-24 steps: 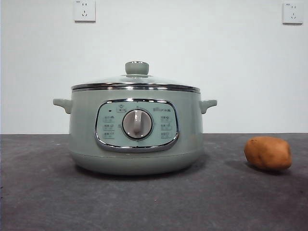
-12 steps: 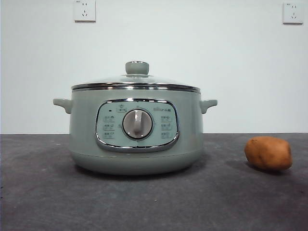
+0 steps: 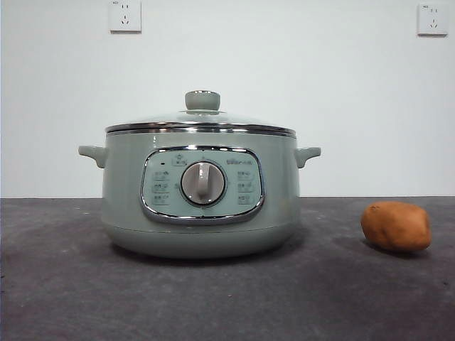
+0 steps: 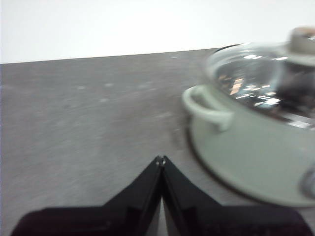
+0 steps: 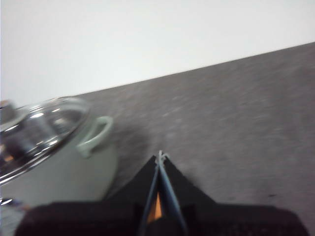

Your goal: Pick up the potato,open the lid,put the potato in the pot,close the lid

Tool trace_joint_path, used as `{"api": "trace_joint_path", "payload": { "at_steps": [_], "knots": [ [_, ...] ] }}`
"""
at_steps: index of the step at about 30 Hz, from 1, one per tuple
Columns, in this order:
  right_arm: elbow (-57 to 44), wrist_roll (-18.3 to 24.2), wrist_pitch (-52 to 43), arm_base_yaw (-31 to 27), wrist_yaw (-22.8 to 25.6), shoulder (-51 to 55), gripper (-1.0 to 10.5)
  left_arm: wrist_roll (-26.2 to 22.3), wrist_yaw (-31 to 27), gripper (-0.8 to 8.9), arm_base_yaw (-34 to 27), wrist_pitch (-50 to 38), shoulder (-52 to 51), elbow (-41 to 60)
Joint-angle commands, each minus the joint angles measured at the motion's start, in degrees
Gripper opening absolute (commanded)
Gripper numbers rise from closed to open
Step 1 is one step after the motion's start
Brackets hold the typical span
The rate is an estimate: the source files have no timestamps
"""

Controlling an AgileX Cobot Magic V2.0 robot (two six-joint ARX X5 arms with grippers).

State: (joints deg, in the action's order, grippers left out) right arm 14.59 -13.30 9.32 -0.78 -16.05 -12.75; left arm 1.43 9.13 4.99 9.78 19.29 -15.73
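Nothing is started: step 1, picking up the rounded orange-brown potato [image 3: 396,226], is in hand. It lies on the dark grey table [image 3: 57,298], well apart from the large sage-green pot [image 3: 201,195], whose glass lid [image 3: 202,117] is seated. My right claw [image 5: 160,156] and left claw [image 4: 160,160] are both closed and empty. Next I must spread 1 claw above the potato. Only the front view shows it whole; my right wrist view catches just an orange sliver between the jaws.

Matte black on both: left gripper [image 4: 161,160] with two wedge-shaped jaws tapering to fine tips; right gripper [image 5: 160,156] likewise wedge-shaped, showing an orange sliver low between the jaws.
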Motion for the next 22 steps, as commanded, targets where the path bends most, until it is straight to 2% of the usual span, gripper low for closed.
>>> {"api": "trace_joint_path", "payload": {
  "at_steps": [1,6,11,13,14,17,19,21,22],
  "knots": [
    [2.05,-0.66,-0.22,0.02,-4.39,-4.33,-0.1,2.73,4.26,0.01,-0.07,-0.20,4.57,-2.58],
    [7.63,-0.57,3.30,0.02,-11.87,-12.50,0.0,3.37,16.26,0.01,-0.04,1.51,14.45,-8.74],
    [15.52,1.62,12.92,0.02,-12.96,-19.67,0.1,3.37,26.23,0.01,-0.04,6.47,23.28,-15.32],
    [18.82,3.65,17.20,0.02,-12.98,-22.38,1.2,3.37,27.36,0.23,-0.04,9.05,26.16,-17.79],
    [20.28,4.55,19.04,0.02,-12.96,-23.63,1.9,3.37,27.32,0.68,-0.04,10.36,27.34,-18.88],
    [25.05,6.34,24.63,0.02,-12.96,-27.71,4.3,3.34,27.30,3.44,-0.04,13.99,30.71,-22.23],
    [27.65,7.10,27.52,0.02,-12.96,-29.73,5.3,3.37,27.30,4.95,-0.04,15.39,32.22,-23.82],
    [30.47,7.65,30.12,0.04,-12.92,-32.61,6.1,3.37,27.26,5.75,-0.04,16.50,33.64,-25.35],
    [31.76,7.69,31.17,0.07,-12.92,-34.03,6.5,3.65,27.06,5.77,-0.04,16.50,34.18,-25.99]
  ]
}}
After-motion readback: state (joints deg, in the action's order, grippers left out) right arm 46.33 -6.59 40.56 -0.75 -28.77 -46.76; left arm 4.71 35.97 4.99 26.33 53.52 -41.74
